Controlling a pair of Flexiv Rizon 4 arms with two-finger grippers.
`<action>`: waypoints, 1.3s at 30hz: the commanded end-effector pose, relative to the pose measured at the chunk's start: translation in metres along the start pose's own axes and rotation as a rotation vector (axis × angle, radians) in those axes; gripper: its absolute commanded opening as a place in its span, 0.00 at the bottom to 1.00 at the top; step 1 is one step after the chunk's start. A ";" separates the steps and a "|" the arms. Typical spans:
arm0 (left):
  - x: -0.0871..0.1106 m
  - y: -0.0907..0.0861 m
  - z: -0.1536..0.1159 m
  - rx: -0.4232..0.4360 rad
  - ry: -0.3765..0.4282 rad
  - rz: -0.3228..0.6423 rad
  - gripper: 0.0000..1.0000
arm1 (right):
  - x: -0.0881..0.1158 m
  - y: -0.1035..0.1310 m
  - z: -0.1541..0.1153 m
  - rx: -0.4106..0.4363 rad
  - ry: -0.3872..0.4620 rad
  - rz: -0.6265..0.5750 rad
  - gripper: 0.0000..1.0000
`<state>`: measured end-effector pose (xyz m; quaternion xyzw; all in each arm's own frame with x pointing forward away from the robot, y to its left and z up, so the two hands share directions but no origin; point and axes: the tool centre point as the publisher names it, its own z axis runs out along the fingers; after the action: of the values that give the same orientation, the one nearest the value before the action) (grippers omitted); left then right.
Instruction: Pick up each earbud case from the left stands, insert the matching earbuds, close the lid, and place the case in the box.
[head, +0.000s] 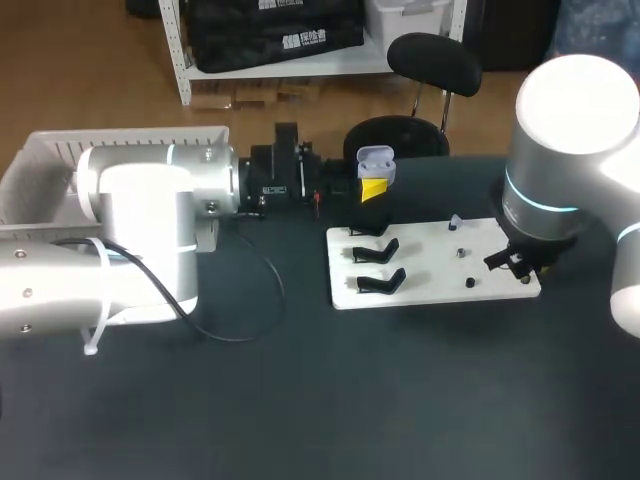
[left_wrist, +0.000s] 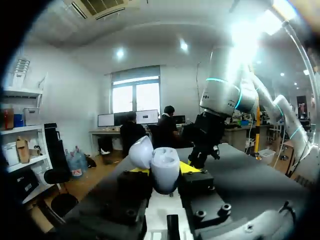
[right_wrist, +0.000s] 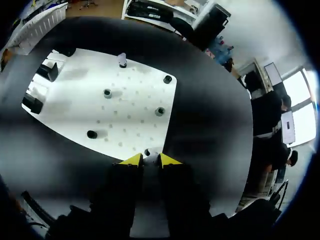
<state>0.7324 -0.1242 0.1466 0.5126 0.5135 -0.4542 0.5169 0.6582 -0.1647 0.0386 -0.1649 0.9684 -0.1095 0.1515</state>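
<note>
- My left gripper (head: 372, 187) clamps the open earbud case (head: 375, 158) just behind the white board (head: 430, 292).
- My right gripper (right_wrist: 150, 160) sits at the board's right edge, over a small white earbud (right_wrist: 153, 154); I cannot tell its grip.

L pincer (head: 372, 188) grips open earbud case (head: 376, 158)

Left arm (head: 140, 230) lies level, the left gripper (head: 372, 186) clamped on an open earbud case (head: 375, 160). Right arm (head: 570, 150) stands upright, the right gripper (right_wrist: 150, 160) pointing straight down.
</note>
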 end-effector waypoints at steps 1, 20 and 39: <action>0.001 0.000 0.000 -0.002 -0.005 0.003 0.00 | 0.006 -0.002 -0.029 0.000 0.006 0.003 0.00; 0.001 0.000 0.000 -0.002 -0.005 0.003 0.00 | -0.005 0.012 -0.129 -0.055 0.020 0.045 0.00; 0.001 0.000 0.000 -0.002 -0.005 0.003 0.00 | -0.015 0.019 -0.138 0.138 0.120 0.495 0.00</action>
<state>0.7325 -0.1243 0.1466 0.5126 0.5135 -0.4543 0.5169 0.6184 -0.1303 0.1618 -0.0699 0.9826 -0.0910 0.1463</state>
